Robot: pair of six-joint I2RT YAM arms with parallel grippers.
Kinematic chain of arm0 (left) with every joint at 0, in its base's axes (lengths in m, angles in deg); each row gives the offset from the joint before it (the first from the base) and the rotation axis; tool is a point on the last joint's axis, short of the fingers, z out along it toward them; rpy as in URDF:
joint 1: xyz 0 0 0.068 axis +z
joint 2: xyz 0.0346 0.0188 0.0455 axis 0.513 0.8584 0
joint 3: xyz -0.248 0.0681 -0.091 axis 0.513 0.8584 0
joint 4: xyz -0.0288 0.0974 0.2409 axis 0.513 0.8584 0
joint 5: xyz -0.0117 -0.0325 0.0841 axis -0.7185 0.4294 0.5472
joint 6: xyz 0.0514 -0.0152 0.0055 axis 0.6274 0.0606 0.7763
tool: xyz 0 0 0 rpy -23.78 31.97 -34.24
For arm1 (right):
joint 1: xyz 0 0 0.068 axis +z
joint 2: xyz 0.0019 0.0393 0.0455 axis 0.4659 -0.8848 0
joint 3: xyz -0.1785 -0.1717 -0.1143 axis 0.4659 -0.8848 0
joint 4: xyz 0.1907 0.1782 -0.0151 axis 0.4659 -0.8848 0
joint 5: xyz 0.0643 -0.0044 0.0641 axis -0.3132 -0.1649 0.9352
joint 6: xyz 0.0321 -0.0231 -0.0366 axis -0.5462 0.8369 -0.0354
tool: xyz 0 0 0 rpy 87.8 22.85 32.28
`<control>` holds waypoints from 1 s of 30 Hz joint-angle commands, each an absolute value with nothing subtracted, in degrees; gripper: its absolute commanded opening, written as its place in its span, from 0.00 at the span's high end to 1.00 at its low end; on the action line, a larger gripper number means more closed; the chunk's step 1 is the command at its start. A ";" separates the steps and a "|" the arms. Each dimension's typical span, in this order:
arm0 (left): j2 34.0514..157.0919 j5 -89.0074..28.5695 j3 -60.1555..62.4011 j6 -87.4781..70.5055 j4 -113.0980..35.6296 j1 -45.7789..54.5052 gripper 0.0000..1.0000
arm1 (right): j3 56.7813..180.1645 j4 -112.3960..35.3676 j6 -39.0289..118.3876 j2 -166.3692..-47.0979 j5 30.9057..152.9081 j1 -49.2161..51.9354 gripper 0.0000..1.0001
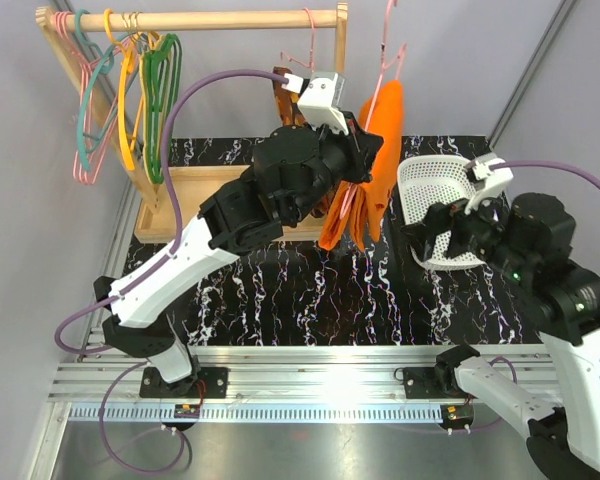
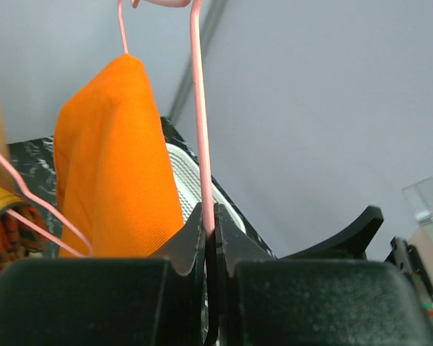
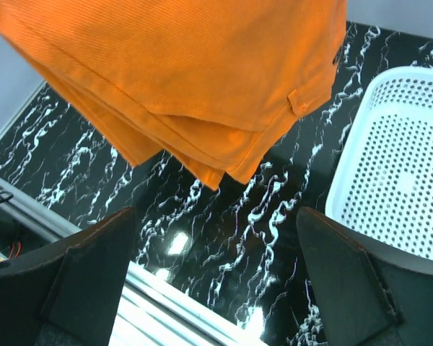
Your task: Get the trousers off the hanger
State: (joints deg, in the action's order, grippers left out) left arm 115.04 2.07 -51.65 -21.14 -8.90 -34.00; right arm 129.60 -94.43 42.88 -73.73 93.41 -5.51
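While the left gripper [image 2: 210, 225] clamps the pale pink wire hanger [image 2: 200, 108], the bright orange trousers [image 1: 378, 150] hang from it, long axis vertical, at upper centre of the top view.

Right of the wooden rack [image 1: 190, 20], the left arm holds the hanger aloft, jaws clenched on 1 side wire with the cloth draped just beside them. The folded lower ends dangle above the black marbled table [image 1: 280, 290]. Further right, the right gripper [image 1: 432, 238] is held high beside the white perforated basket [image 1: 428, 178], its 2 fingers [image 3: 86, 281] spread wide and empty. The hem fills the upper part of its wrist view, so the trousers lie up and to its left. The right arm is nearer that free end and looks best placed to pull.
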 commanded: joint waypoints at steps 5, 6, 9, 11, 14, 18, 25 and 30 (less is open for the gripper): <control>114.91 16.44 -56.79 -21.59 -25.90 -35.14 1.00 | 118.70 -73.62 44.39 -72.76 97.71 -5.00 0.01; 114.74 18.71 -56.35 -22.04 -26.26 -35.58 1.00 | 117.56 -72.12 44.12 -72.68 98.15 -4.83 0.00; 114.65 21.28 -54.94 -23.27 -28.98 -36.63 1.00 | 112.99 -66.23 43.16 -72.06 99.12 -4.83 0.00; 115.26 22.07 -55.12 -23.45 -29.77 -37.16 1.00 | 109.91 -62.28 43.07 -71.62 99.39 -4.65 0.01; 115.88 23.13 -55.21 -24.59 -30.13 -37.60 1.00 | 107.62 -58.93 43.15 -70.83 98.59 -3.95 0.01; 116.49 24.97 -53.54 -25.03 -32.05 -38.48 1.00 | 106.21 -55.50 44.47 -70.57 95.88 -2.11 0.00; 117.81 28.57 -53.36 -22.49 -35.57 -39.80 1.00 | 104.63 -52.69 49.21 -73.02 91.57 0.97 0.01; 118.08 28.58 -53.89 -24.15 -34.00 -40.15 1.00 | 103.75 -49.79 52.56 -74.08 82.25 5.36 0.01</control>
State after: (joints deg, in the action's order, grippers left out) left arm 120.48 25.77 -51.06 -23.87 -20.47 -39.72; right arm 104.57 -54.87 48.97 -74.08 89.26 3.65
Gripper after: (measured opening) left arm 0.028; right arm 0.993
